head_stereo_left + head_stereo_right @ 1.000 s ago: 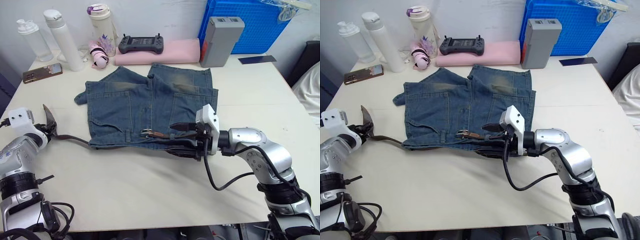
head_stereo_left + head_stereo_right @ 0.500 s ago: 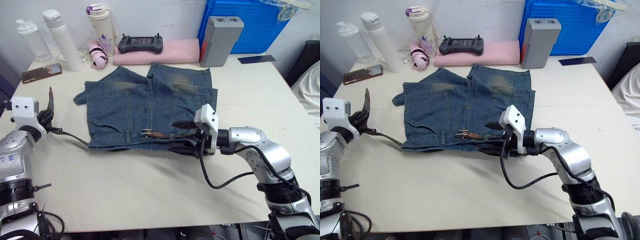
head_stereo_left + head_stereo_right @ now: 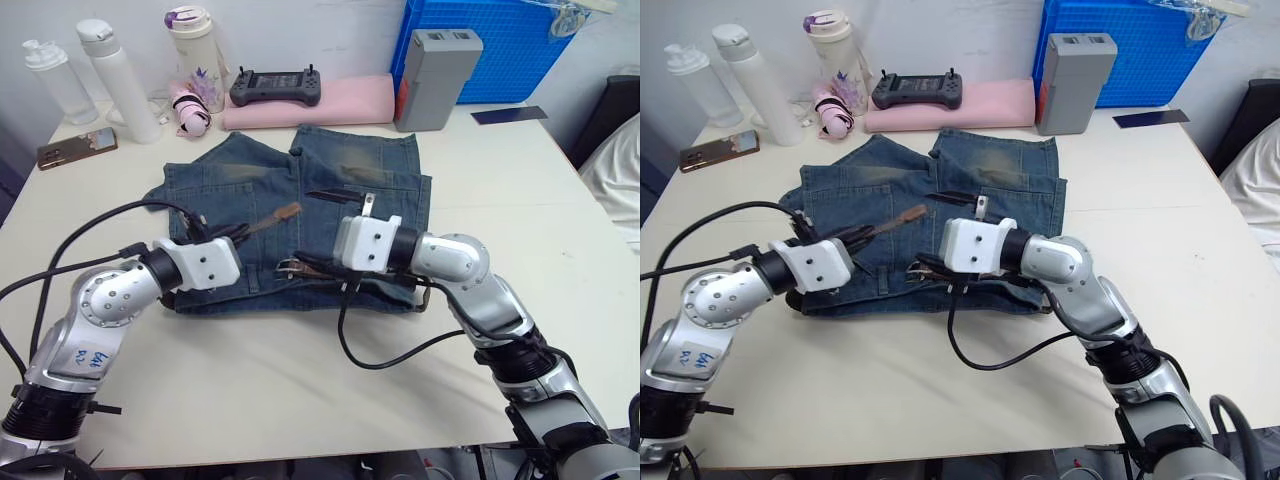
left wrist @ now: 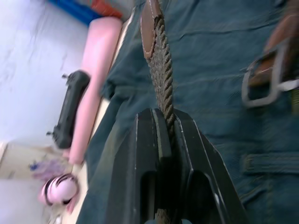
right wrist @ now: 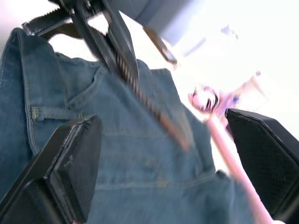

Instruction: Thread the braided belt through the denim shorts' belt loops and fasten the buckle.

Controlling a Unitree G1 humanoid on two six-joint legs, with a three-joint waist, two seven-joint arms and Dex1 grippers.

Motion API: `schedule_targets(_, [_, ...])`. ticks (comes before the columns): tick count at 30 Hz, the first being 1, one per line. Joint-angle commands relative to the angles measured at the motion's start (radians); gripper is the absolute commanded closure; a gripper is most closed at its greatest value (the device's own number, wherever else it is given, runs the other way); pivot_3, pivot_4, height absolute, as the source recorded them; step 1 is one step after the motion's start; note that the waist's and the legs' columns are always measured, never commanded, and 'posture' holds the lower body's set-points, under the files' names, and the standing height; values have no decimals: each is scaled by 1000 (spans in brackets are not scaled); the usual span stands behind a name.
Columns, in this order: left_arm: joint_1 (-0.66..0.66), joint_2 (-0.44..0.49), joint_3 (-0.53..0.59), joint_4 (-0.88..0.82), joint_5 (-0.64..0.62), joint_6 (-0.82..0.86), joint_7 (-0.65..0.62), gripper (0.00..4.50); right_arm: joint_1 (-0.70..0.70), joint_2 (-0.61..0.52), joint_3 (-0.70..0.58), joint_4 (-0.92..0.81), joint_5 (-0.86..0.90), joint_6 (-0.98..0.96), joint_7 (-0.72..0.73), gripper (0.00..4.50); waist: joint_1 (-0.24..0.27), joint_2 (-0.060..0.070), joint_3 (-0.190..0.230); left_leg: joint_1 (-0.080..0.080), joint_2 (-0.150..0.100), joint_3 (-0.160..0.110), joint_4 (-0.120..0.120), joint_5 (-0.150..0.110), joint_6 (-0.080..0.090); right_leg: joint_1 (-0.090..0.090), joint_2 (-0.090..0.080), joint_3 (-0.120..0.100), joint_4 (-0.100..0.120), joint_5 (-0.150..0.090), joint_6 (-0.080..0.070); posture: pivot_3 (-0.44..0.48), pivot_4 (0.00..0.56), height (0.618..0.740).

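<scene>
left gripper (image 4: pixel 167 122) pinches the braided belt (image 4: pixel 162 70) just behind its leather tip, held over the denim shorts (image 3: pixel 250 190) w/ the buckle (image 4: pixel 267 77) just ahead; right gripper (image 5: pixel 163 158) spread wide, empty; buckling stage, next: feed tip thru frame.

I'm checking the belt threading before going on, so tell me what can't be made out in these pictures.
- How many belt loops the braided belt passes through: head views, too small, and both grippers cover the waistband.
- The belt's route along the denim shorts: hidden under the right gripper and left gripper.
- The buckle pin: left wrist view, cut off by the edge.
- The belt's leather tip: blurred in the right wrist view.
</scene>
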Motion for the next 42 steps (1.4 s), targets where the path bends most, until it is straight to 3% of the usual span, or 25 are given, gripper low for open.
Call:
schedule_targets(1, [22, 7, 2, -57, 6, -88, -34, 4444, -22, 15, 16, 24, -68, -112, -28, 0, 4, 0, 0, 0, 0, 0, 0, 0, 0, 0, 0, 0, 0, 0, 0, 0, 150, 739])
schedule_targets(8, [46, 12, 13, -56, -8, -162, -95, 4444, -29, 20, 33, 102, -151, -205, -36, 0, 4, 0, 0, 0, 0, 0, 0, 0, 0, 0, 0, 0, 0, 0, 0, 0, 150, 739])
schedule_targets(11, [48, 9, 24, -44, -8, -177, -102, 4500, -29, 18, 30, 121, -170, -220, -36, 738, 4, 0, 0, 0, 0, 0, 0, 0, 0, 0, 0, 0, 0, 0, 0, 0, 150, 739])
schedule_targets(14, [49, 9, 29, -33, -4, -184, -106, 4500, -26, 16, 27, 127, -177, -231, -31, 1913, 4, 0, 0, 0, 0, 0, 0, 0, 0, 0, 0, 0, 0, 0, 0, 0, 150, 739])
schedule_targets(19, [50, 7, 36, -19, 12, -180, -100, 4500, -16, 17, 24, 119, -166, -229, -11, 4323, 4, 0, 0, 0, 0, 0, 0, 0, 0, 0, 0, 0, 0, 0, 0, 0, 150, 739])
schedule_targets(24, [50, -2, 55, -14, -13, -158, -100, 4500, -15, 22, 20, 120, -167, -221, -6, 4420, 4, 0, 0, 0, 0, 0, 0, 0, 0, 0, 0, 0, 0, 0, 0, 0, 150, 739])
schedule_targets(28, [29, -31, 111, -54, -112, -41, -97, 2944, -14, 26, 17, 121, -168, -211, -9, 4500, 4, 0, 0, 0, 0, 0, 0, 0, 0, 0, 0, 0, 0, 0, 0, 0, 150, 739])
schedule_targets(32, [25, -30, 195, -170, -386, 246, -165, 1038, -11, 36, 18, 122, -170, -197, -13, 4500, 2, 0, 0, 0, 0, -1, 1, 0, 0, 0, 0, 0, 1, 0, 0, 0, 150, 739])
schedule_targets(36, [43, -39, 336, -265, -733, 520, -139, 1038, -5, 40, 21, 119, -175, -188, -14, 4500, 0, 0, 0, 0, 1, -1, 1, 0, 0, 0, 0, 0, 1, 0, 0, 0, 150, 739])
schedule_targets(38, [75, -36, 435, -295, -1029, 680, -77, 1038, -5, 41, 22, 120, -183, -185, -17, 4500, -6, 0, 0, 0, 1, -4, 1, 0, 0, 1, 0, 0, 1, 0, 0, 0, 150, 739])
schedule_targets(40, [184, -37, 530, -296, -1470, 792, 41, 1038, -7, 41, 24, 128, -197, -187, -26, 4500, -16, 0, 0, 0, 3, -11, 1, 0, 0, 1, 0, 1, 1, 0, 0, 0, 150, 739])
schedule_targets(42, [277, -45, 555, -316, -1743, 818, 147, 1038, -8, 43, 24, 134, -210, -194, -35, 4500, -22, 1, 0, 2, 5, -13, 0, 0, 0, 2, -1, 4, 1, 0, 0, 0, 150, 739])
